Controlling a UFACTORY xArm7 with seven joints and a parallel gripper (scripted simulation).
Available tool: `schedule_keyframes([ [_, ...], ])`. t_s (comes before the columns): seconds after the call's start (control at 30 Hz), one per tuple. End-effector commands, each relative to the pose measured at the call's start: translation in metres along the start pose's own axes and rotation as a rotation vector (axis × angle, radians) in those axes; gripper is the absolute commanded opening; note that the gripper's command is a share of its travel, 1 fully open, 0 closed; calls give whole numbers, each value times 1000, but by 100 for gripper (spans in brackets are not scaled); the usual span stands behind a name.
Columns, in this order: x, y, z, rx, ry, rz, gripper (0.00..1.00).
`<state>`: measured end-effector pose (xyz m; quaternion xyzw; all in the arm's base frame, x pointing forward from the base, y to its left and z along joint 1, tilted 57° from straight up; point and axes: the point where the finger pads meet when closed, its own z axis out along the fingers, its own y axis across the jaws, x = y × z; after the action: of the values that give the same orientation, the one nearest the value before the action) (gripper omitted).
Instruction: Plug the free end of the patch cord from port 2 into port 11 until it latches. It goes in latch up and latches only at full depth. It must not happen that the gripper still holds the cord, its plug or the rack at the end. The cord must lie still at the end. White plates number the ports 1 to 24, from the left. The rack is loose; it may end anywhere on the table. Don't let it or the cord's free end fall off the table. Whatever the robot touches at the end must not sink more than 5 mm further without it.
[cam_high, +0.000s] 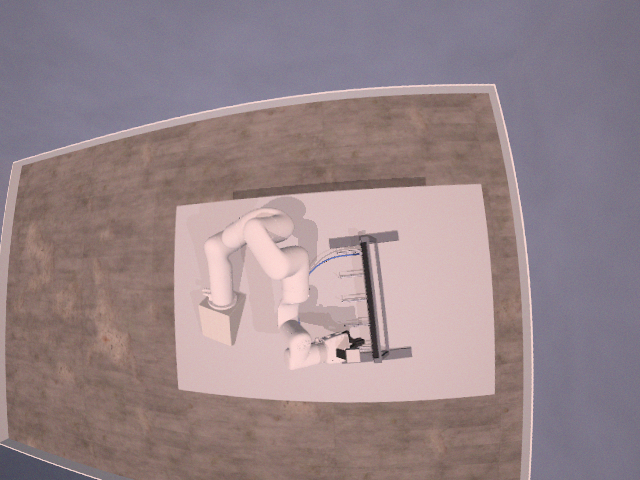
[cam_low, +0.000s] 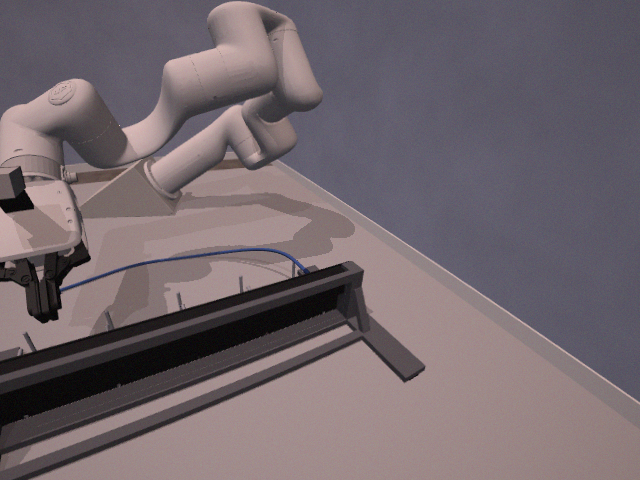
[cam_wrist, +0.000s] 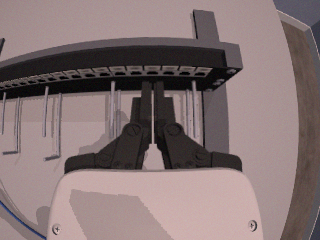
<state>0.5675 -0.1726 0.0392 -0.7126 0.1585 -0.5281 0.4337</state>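
Cord (cam_high: 330, 257) (cam_low: 206, 253) (cam_wrist: 22, 219): blue, thin, probably light and springy; arched from the rack (cam_high: 370, 299) (cam_low: 206, 321) (cam_wrist: 150, 42)'s low-numbered end, free plug not discernible; best gripped at the plug body, latch clear. Gripper (cam_high: 361, 342) (cam_low: 45, 317) (cam_wrist: 152, 95): fingers closed, empty, by the rack's opposite end. Table (cam_high: 439, 289) (cam_low: 465, 413) (cam_wrist: 260, 100): pale, matt. Floor (cam_high: 103, 258) (cam_wrist: 307, 100): brown, mottled. Light: dim.
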Motion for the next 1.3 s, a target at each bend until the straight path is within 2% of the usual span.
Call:
schedule_keyframes([
  [0.0, 3, 1, -2, -3, 3, -3, 0],
  [0.87, 3, 1, -5, -3, 3, -3, 0],
  [1.03, 3, 1, -15, -3, 3, -3, 0],
  [1.27, 2, 1, -66, -3, 3, -3, 0],
])
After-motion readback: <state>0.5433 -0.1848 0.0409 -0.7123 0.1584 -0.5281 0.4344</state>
